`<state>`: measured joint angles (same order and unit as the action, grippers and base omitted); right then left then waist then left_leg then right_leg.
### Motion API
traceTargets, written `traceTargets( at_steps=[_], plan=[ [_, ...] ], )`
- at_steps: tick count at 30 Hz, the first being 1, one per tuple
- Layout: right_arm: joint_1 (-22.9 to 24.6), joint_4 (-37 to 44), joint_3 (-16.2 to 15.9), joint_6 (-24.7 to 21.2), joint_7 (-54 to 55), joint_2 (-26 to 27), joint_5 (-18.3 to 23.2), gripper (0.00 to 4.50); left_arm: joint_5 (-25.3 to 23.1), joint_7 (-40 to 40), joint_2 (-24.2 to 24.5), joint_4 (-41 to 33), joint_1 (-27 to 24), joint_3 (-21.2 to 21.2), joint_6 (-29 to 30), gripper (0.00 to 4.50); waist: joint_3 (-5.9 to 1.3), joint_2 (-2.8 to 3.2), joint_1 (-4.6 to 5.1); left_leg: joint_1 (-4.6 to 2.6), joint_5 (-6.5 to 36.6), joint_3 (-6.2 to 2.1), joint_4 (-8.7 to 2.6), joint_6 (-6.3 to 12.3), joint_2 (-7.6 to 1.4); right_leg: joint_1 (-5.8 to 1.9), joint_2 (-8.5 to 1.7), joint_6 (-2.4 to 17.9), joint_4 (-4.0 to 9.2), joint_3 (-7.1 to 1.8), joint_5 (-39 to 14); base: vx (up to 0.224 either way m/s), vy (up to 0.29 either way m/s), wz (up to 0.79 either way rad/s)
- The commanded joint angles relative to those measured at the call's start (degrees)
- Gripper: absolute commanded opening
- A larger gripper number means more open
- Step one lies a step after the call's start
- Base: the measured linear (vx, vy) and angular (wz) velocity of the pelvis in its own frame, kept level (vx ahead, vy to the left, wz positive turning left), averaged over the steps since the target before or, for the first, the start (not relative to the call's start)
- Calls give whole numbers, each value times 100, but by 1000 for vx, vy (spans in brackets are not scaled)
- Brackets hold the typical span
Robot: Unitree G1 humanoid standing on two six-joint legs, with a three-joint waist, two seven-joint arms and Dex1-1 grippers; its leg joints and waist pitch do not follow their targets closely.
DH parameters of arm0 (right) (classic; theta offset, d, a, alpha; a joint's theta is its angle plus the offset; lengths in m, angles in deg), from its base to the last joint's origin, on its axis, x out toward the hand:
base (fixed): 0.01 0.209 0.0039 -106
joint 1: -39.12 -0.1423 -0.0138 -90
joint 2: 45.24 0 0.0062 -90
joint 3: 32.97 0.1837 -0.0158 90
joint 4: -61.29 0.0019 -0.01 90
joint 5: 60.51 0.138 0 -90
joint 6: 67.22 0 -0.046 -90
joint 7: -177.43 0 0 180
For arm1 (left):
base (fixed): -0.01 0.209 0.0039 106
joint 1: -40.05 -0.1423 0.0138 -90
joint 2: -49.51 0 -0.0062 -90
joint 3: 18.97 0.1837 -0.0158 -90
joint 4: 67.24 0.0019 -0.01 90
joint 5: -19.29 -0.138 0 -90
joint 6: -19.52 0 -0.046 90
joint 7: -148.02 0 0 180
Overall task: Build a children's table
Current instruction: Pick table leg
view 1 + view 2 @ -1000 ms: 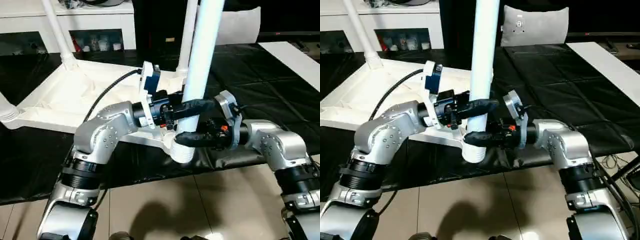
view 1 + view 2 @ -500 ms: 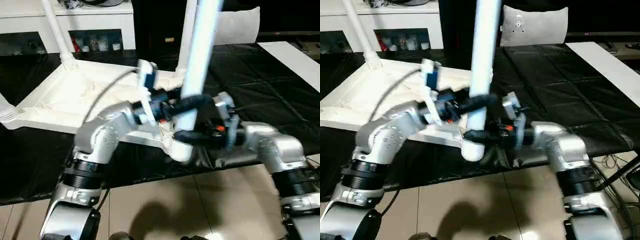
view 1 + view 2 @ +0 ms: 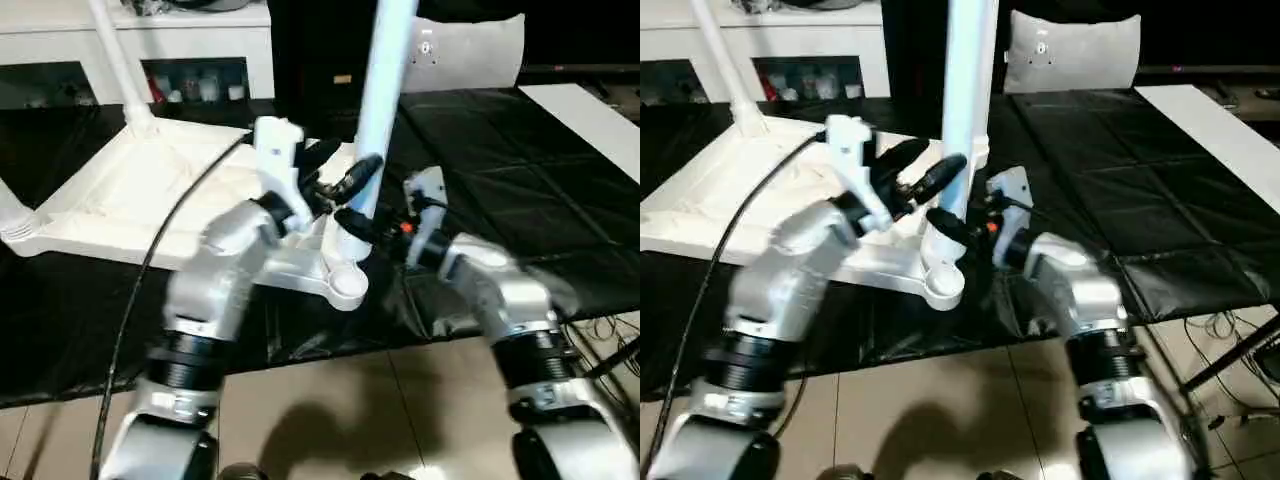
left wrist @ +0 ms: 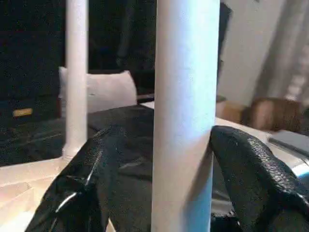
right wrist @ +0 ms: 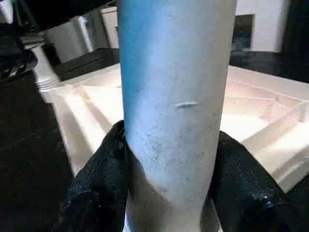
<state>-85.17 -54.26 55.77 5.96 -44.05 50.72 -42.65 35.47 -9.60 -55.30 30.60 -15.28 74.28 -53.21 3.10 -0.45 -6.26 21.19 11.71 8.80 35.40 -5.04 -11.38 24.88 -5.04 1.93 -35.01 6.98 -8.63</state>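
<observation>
Leg [image 3: 383,90] standing upright by near corner socket [image 3: 347,284] of tabletop [image 3: 120,195] on bench | left gripper [image 3: 338,168] having just let go, fingers spreading clear | right gripper [image 3: 362,222] gripping leg low | seating looks underway.

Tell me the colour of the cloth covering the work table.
Black, with a quilted look; the black cloth cover shows best in the right eye view.

White leg [image 3: 385,90], white top [image 3: 120,190], black cover [image 3: 480,130].
</observation>
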Motion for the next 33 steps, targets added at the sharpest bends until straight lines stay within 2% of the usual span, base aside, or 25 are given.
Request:
traceTargets(
  at_steps=[1, 6, 10, 11, 14, 15, 19, 20, 23, 26, 27, 31, 32, 33],
  plan=[
    [-127, 50, 44, 161, 52, 25, -11, 193, -131, -258, -22, 164, 129, -10, 23, 298, -475, -90, 14, 50, 252, 44, -357, 325, -99, -501, -298, 544, 416, -305, -1451, 0, 0, 0],
    [-190, -187, 50, 372, 226, 114, -137, 193, -222, -244, -131, 279, 182, 102, -93, 250, -468, -81, 17, 46, 336, 47, -361, 351, -98, -487, -308, 510, 442, -297, -1639, 0, 0, 0],
    [-209, -250, -30, 447, 217, 88, -253, 193, -128, -85, -169, 196, 117, 169, 79, 215, -470, -107, 42, 56, 280, 49, -353, 397, -102, -493, -309, 620, 416, -306, -1462, 0, 0, 0],
    [-212, -256, -52, 470, 211, 78, -288, 193, -188, -103, -156, 198, 108, 218, 84, 213, -475, -97, 36, 51, 271, 47, -350, 398, -103, -491, -314, 637, 409, -304, -1449, 0, 0, 0],
    [-238, -316, -91, 602, 208, 64, -370, 193, -245, -200, -169, 299, 116, 218, 162, 213, -467, -97, 58, 47, 290, 50, -350, 452, -105, -486, -304, 665, 419, -304, -1445, 0, 0, 0],
    [-243, -328, -95, 623, 209, 63, -379, 193, -238, -208, -174, 313, 119, 209, 179, 245, -471, -96, 59, 47, 300, 53, -346, 445, -104, -486, -312, 679, 413, -304, -1458, 0, 0, 0],
    [-262, -376, -79, 689, 195, 83, -404, 193, -130, -302, -230, 332, 167, 34, 213, 273, -467, -101, 82, 48, 320, 50, -347, 464, -100, -487, -305, 666, 419, -300, -1509, 0, 0, 0],
    [-257, -376, -79, 702, 186, 92, -415, 193, -166, -334, -220, 336, 175, 41, 209, 297, -468, -101, 87, 51, 303, 48, -346, 482, -100, -488, -302, 668, 418, -300, -1490, 0, 0, 0],
    [-245, -389, -104, 745, 157, 103, -445, 193, -178, -376, -243, 353, 188, 26, 191, 306, -469, -93, 97, 51, 275, 45, -346, 509, -106, -490, -301, 705, 408, -299, -1415, 0, 0, 0],
    [-252, -420, -102, 769, 150, 102, -455, 193, -135, -420, -293, 357, 197, -45, 192, 292, -467, -101, 103, 50, 279, 50, -344, 516, -105, -491, -301, 734, 410, -301, -1398, 0, 0, 0],
    [-254, -438, -102, 791, 149, 96, -460, 193, -141, -475, -296, 372, 212, -70, 182, 271, -466, -109, 101, 49, 282, 51, -344, 519, -106, -491, -302, 734, 410, -300, -1413, 0, 0, 0],
    [-251, -443, -111, 797, 138, 91, -466, 193, -95, -489, -305, 387, 213, -122, 150, 263, -463, -113, 102, 49, 298, 52, -345, 533, -105, -489, -303, 721, 419, -301, -1459, 0, 0, 0],
    [-252, -447, -116, 798, 134, 94, -474, 193, -80, -491, -310, 389, 211, -135, 145, 239, -462, -107, 97, 45, 315, 52, -345, 527, -104, -486, -305, 706, 424, -300, -1508, 0, 0, 0],
    [-252, -450, -122, 799, 127, 96, -484, 193, -63, -490, -317, 388, 209, -146, 144, 239, -464, -116, 98, 48, 307, 53, -345, 527, -101, -490, -305, 696, 421, -301, -1511, 0, 0, 0]
  ],
)
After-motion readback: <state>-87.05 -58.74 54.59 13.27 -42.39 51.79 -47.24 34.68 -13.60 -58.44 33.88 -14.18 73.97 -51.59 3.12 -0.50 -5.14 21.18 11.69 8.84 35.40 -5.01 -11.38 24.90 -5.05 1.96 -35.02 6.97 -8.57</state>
